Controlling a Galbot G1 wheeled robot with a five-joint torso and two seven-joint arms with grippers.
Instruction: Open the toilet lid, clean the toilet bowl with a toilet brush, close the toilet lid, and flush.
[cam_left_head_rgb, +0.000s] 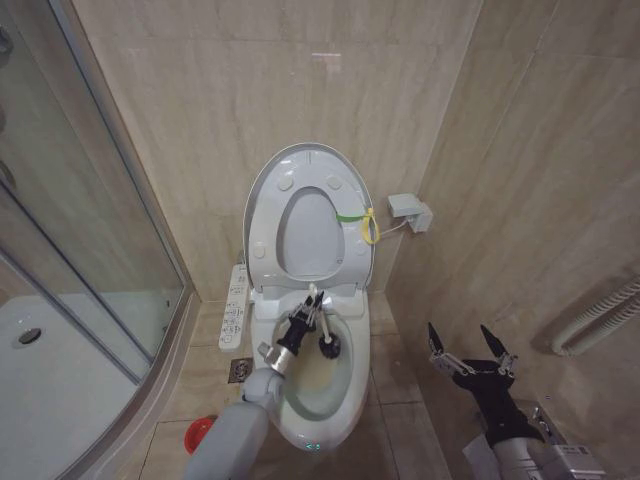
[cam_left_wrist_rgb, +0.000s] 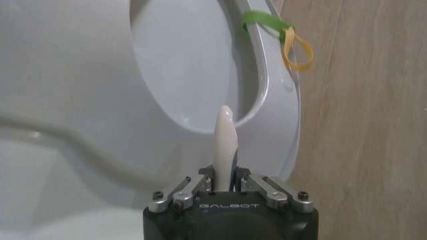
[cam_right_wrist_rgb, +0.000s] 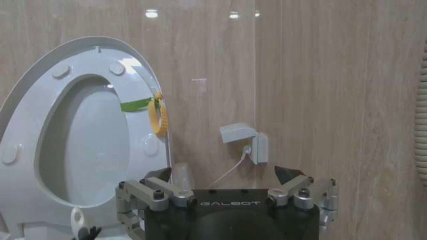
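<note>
Left hand (cam_left_head_rgb: 312, 312) gripping toilet brush (cam_left_head_rgb: 325, 335) inside toilet bowl (cam_left_head_rgb: 345, 400), toilet lid (cam_left_head_rgb: 262, 195) up

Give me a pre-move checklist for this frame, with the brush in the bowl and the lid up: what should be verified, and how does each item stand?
1. Toilet lid raised clear of the bowl: ok, it stands upright against the wall together with the seat ring.
2. Left claw gripping the toilet brush: ok, shut on the white handle.
3. Bristle head inside the toilet bowl: ok, it sits near the bowl's upper inner wall.
4. Bristles touching the stained surface: cannot tell.
5. Right claw out of the way: ok, open and off to the right of the bowl over the floor.
6. Green and yellow bands on the seat's edge clear of the brush: ok.
</note>
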